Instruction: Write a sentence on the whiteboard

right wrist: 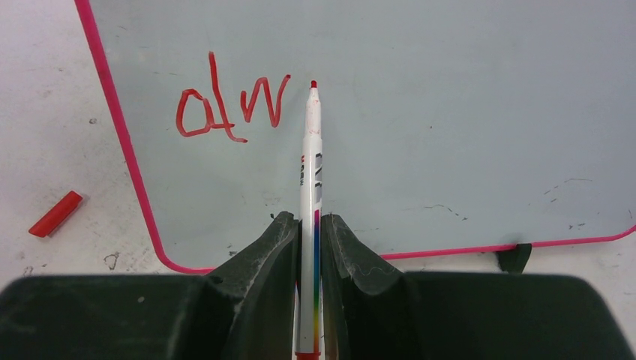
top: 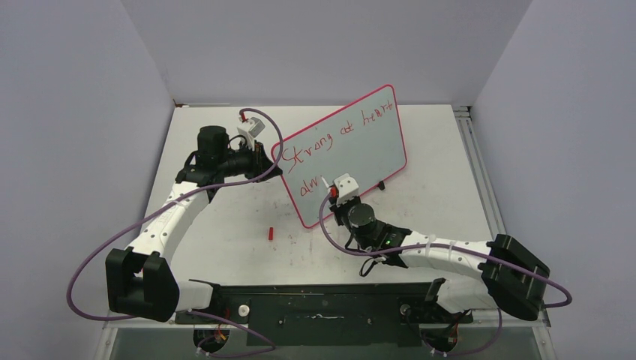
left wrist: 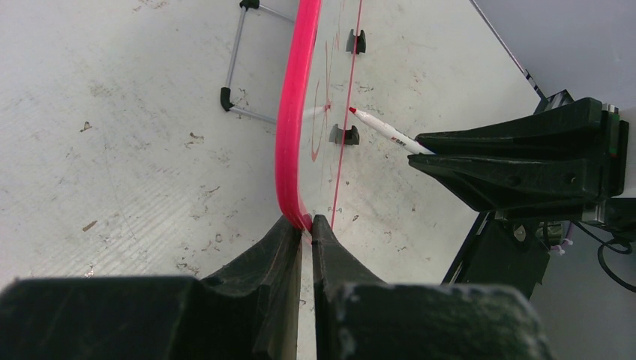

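The left end effector [left wrist: 306, 225] clamps the rim of the whiteboard [top: 360, 154], propped on the table [top: 225, 217]; the right end effector [right wrist: 310, 225] clamps the marker [right wrist: 310, 150]. The sentence [top: 330, 131] stands at "alw", so the tip should next land just right of the "w".

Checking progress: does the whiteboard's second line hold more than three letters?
No, the second line on the whiteboard reads only "alw", just left of the marker tip.
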